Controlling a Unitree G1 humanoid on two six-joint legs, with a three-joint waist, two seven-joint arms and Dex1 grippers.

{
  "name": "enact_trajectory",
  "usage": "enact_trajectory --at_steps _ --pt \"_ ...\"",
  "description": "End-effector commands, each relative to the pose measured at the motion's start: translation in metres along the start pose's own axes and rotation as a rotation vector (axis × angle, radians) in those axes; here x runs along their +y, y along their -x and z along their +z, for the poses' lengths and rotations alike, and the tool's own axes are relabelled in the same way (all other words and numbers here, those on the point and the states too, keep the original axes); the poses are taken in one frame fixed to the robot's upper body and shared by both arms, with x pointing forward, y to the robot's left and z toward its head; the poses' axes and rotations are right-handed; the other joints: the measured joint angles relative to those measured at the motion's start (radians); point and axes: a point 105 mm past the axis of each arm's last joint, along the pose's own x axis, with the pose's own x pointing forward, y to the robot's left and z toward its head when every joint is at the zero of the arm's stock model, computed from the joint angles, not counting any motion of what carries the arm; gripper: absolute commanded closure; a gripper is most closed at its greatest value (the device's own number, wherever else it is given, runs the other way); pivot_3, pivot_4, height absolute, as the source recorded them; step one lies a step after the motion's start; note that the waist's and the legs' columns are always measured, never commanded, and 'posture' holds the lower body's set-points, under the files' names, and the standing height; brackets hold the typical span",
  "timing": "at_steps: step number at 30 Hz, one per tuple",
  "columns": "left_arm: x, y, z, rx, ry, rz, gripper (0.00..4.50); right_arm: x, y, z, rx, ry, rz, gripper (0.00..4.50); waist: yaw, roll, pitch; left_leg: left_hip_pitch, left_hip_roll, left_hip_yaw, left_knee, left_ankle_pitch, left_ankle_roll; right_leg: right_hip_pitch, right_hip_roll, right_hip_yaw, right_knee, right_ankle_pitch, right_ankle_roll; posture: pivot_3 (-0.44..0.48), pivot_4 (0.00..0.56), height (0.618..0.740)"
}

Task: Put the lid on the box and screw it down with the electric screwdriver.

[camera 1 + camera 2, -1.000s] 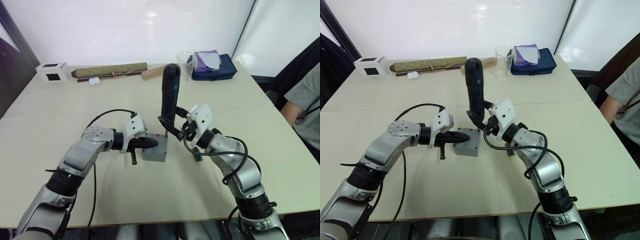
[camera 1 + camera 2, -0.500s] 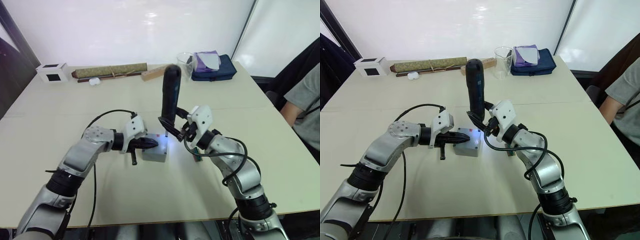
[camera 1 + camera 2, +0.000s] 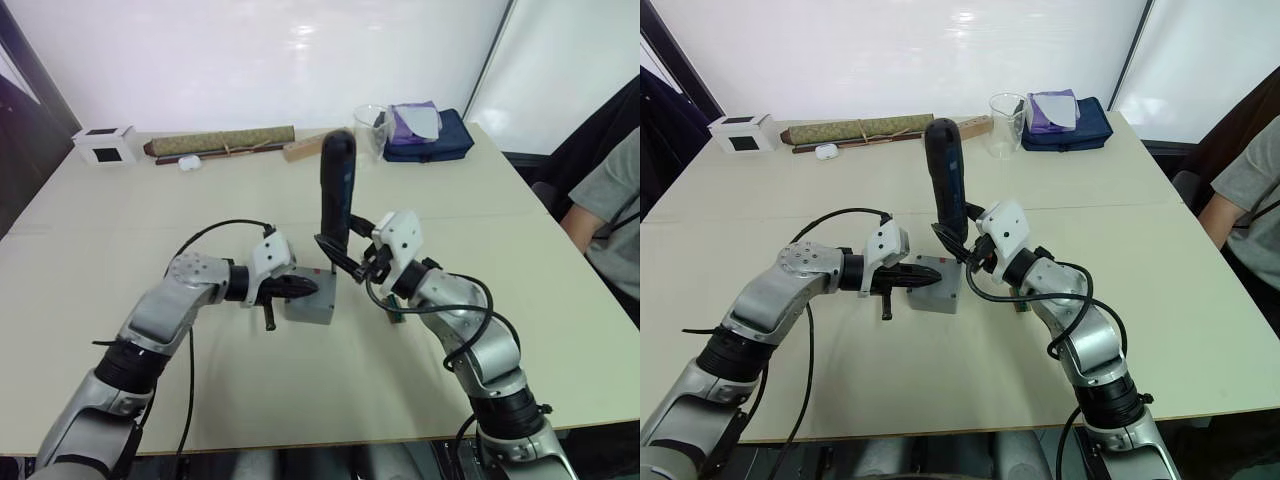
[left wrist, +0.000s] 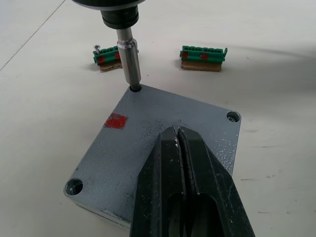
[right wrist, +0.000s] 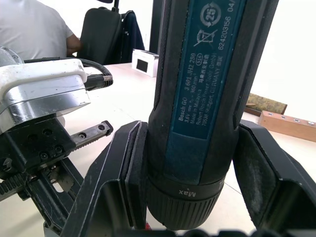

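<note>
- Worktop (image 3: 120, 210): pale and broad, it spreads across the head views; the work sits at the centre of the frame, with a roll, a white cube, a clear cup and a dark-blue pouch along the upper edge, well apart from it.
- Electric screwdriver (image 3: 335, 195): it stands nearly upright at the centre of the frame, gripped low on its barrel by the right gripper (image 3: 352, 258), whose jaws are clamped on either side of it. Its top has leaned a little towards the left of the frame compared with half a second ago, and the bluish glow then showing at its tip is no longer visible, so I judge the driving at this corner has paused or ended.
- Box (image 3: 933, 292): grey, at the centre of the frame, just left of the screwdriver's foot, resting on the worktop.
- Lid (image 4: 163, 143): seated flat on the box, red mark up. The left gripper (image 4: 178, 134) presses on it with jaws closed together, holding nothing, steadying the lid.
- Bit (image 4: 129, 61): its end sits in the corner hole at the upper left of the left wrist view. Two other corner holes have screws sunk in them.
- Green bit holders (image 4: 203, 52): two, lying beyond the lid, near but apart.
</note>
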Motion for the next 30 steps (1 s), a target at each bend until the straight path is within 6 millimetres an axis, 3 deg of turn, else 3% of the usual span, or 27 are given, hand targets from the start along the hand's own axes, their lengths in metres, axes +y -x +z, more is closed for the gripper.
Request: enact_trajectory --at_steps 1,3,7,12,16,18,19,21,26,30 --pt "-0.003 -0.003 -0.005 0.022 0.007 -0.007 4.5 0.0 0.005 -0.033 0.134 -0.049 0.002 2.37 0.0 0.0 0.0 0.0 0.0 0.0 0.0 0.0 0.0 0.0 0.0 0.0 0.0 0.0 0.0 0.0 0.15 0.74" --pt "-0.002 -0.004 -0.005 0.021 0.009 -0.006 4.5 -0.002 0.004 -0.029 0.12 -0.04 0.0 2.37 0.001 0.0 0.0 0.0 0.0 0.0 0.0 0.0 0.0 0.0 0.0 0.0 0.0 0.0 0.0 0.0 0.15 0.74" --pt "-0.001 -0.003 -0.005 0.01 0.019 0.003 4.5 -0.014 0.001 0.006 0.031 0.004 -0.002 2.37 0.002 0.0 0.001 -0.001 0.0 0.0 0.0 0.0 0.0 0.0 0.0 0.0 -0.001 0.0 0.0 0.0 0.15 0.74" --pt "-0.002 0.003 0.0 -0.053 0.077 -0.002 4.5 -0.03 0.003 0.069 -0.101 0.101 0.019 2.37 0.015 0.002 0.004 -0.007 0.0 0.0 0.0 0.0 0.0 -0.006 0.0 0.0 0.0 0.0 0.0 0.0 0.15 0.74" --pt "0.001 0.014 0.011 -0.134 0.128 0.007 4.5 -0.044 0.01 0.126 -0.259 0.008 0.003 2.37 0.019 0.003 0.012 -0.01 0.0 -0.001 0.0 0.0 0.0 -0.01 -0.001 -0.001 0.0 0.002 0.003 0.0 0.15 0.74" --pt "0.021 0.021 0.021 -0.188 0.04 0.212 4.5 -0.077 0.019 0.158 -0.312 -0.122 -0.113 2.37 0.02 0.005 0.02 -0.011 0.0 -0.001 0.0 0.0 0.0 -0.011 -0.001 -0.001 0.0 0.002 0.003 0.0 0.15 0.74" --pt "0.028 0.024 0.024 -0.197 -0.002 0.295 4.5 -0.09 0.023 0.164 -0.285 -0.166 -0.152 2.37 0.02 0.005 0.021 -0.011 0.0 -0.001 0.0 0.0 0.0 -0.011 -0.002 -0.001 0.001 0.002 0.003 0.0 0.15 0.74" --pt "0.028 0.026 0.029 -0.22 -0.038 0.33 4.5 -0.1 0.029 0.165 -0.213 -0.242 -0.142 2.37 0.024 0.005 0.021 -0.014 0.0 -0.001 0.0 0.0 0.0 -0.013 -0.003 -0.001 0.001 0.002 0.003 0.0 0.15 0.74" --pt "0.008 0.03 0.037 -0.242 0.094 0.077 4.5 -0.143 0.068 0.128 0.164 -0.282 -0.31 2.37 0.024 0.005 0.021 -0.02 -0.003 0.0 0.0 0.0 0.0 -0.016 -0.006 -0.003 -0.002 0.001 0.001 0.0 0.15 0.74" --pt "-0.009 0.043 0.053 -0.234 0.094 -0.099 4.5 -0.161 0.12 0.068 0.554 -0.371 -0.44 2.37 0.022 0.007 0.024 -0.027 -0.004 0.001 0.002 0.0 0.0 -0.025 -0.006 -0.001 -0.001 0.003 0.003 0.0 0.15 0.74"
